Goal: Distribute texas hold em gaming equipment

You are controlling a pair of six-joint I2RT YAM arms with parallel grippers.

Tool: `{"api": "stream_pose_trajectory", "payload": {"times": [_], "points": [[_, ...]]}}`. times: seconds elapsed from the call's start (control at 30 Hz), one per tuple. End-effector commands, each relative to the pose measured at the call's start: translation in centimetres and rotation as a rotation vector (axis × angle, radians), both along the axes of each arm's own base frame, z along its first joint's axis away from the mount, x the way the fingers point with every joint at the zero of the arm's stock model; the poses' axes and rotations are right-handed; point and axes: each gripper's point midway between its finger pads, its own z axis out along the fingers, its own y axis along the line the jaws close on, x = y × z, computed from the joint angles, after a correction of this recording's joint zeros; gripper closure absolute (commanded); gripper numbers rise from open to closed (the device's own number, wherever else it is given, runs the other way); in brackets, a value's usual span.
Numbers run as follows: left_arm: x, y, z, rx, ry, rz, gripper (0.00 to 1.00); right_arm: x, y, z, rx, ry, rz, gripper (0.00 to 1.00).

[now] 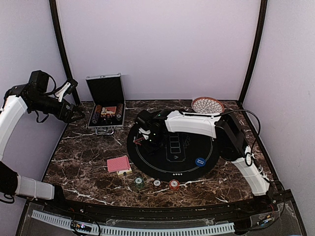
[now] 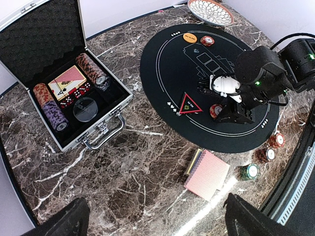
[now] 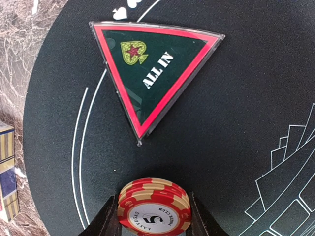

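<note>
My right gripper [image 1: 147,141] is shut on a short stack of red poker chips [image 3: 155,206], low over the left part of the round black mat [image 1: 197,147]. I cannot tell whether the stack touches the mat. Just beyond the stack lies the red-edged triangle marker [image 3: 152,73]. A deck of red-backed cards [image 1: 118,163] lies on the marble left of the mat. A green chip [image 1: 139,182], a white one [image 1: 157,183] and an orange one [image 1: 173,184] sit near the mat's front edge. A blue chip [image 1: 200,161] rests on the mat. My left gripper [image 2: 157,223] hangs open and empty, high at the far left.
An open silver case [image 2: 115,105] with chip rolls, cards and dice stands at the back left. A woven dish [image 1: 207,104] sits behind the mat at the back right. An orange disc [image 2: 190,37] and a red chip [image 2: 207,41] lie on the mat near the dish.
</note>
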Motion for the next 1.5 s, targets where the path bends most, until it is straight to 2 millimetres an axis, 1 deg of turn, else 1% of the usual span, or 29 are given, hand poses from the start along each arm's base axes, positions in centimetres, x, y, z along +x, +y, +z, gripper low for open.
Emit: {"api": "stream_pose_trajectory", "payload": {"times": [0.0, 0.07, 0.17, 0.27, 0.43, 0.53, 0.6, 0.7, 0.73, 0.77, 0.8, 1.0, 1.1, 1.17, 1.27, 1.33, 1.47], "points": [[-0.3, -0.6, 0.7, -0.018, -0.018, -0.026, 0.01, 0.2, 0.7, -0.1, 0.022, 0.001, 0.007, 0.63], [-0.3, -0.5, 0.7, -0.016, -0.019, -0.026, 0.01, 0.3, 0.7, -0.2, 0.018, 0.001, 0.004, 0.58], [-0.4, -0.5, 0.8, -0.013, -0.019, -0.025, 0.01, 0.5, 0.4, -0.3, 0.010, -0.004, 0.002, 0.46], [-0.4, -0.5, 0.7, -0.014, -0.017, -0.027, 0.01, 0.7, 0.2, 0.2, 0.003, -0.019, 0.004, 0.39], [-0.4, -0.6, 0.8, -0.019, -0.017, -0.027, 0.01, 1.3, 0.2, 2.1, 0.012, -0.057, 0.002, 0.38], [-0.4, -0.5, 0.8, -0.018, -0.016, -0.025, 0.01, 1.7, 0.1, 4.1, 0.024, -0.090, -0.003, 0.38], [-0.5, -0.5, 0.9, -0.015, -0.017, -0.025, 0.01, 1.4, -0.2, 5.7, 0.044, -0.100, -0.005, 0.39], [-0.5, -0.5, 1.0, -0.013, -0.019, -0.024, 0.01, -0.1, -1.5, 7.1, 0.058, -0.080, 0.004, 0.39], [-0.5, -0.5, 1.0, -0.013, -0.021, -0.026, 0.01, -0.9, -2.2, 7.3, 0.060, -0.067, 0.009, 0.39], [-0.5, -0.6, 1.0, -0.014, -0.021, -0.029, 0.01, -1.8, -2.8, 8.2, 0.072, -0.065, 0.014, 0.39], [-0.5, -0.6, 1.0, -0.013, -0.020, -0.031, 0.01, -2.6, -3.6, 8.3, 0.065, -0.058, 0.019, 0.39], [-0.6, -0.5, 0.9, -0.010, -0.015, -0.033, 0.01, -8.6, -8.9, 7.5, -0.024, 0.004, 0.035, 0.30], [-0.5, -0.5, 0.9, -0.013, -0.016, -0.032, 0.01, -11.4, -10.5, 6.9, -0.057, 0.028, 0.039, 0.27], [-0.5, -0.6, 1.0, -0.018, -0.015, -0.032, 0.01, -13.0, -11.1, 6.6, -0.063, 0.048, 0.049, 0.26], [-0.5, -0.7, 1.2, -0.021, -0.016, -0.033, 0.01, -14.9, -11.2, 6.2, -0.061, 0.074, 0.073, 0.23], [-0.5, -0.7, 1.2, -0.021, -0.015, -0.031, 0.01, -15.7, -11.0, 5.9, -0.059, 0.086, 0.090, 0.21], [-0.5, -0.7, 1.3, -0.019, -0.016, -0.030, 0.01, -16.7, -10.5, 5.0, -0.066, 0.104, 0.118, 0.20]]}}
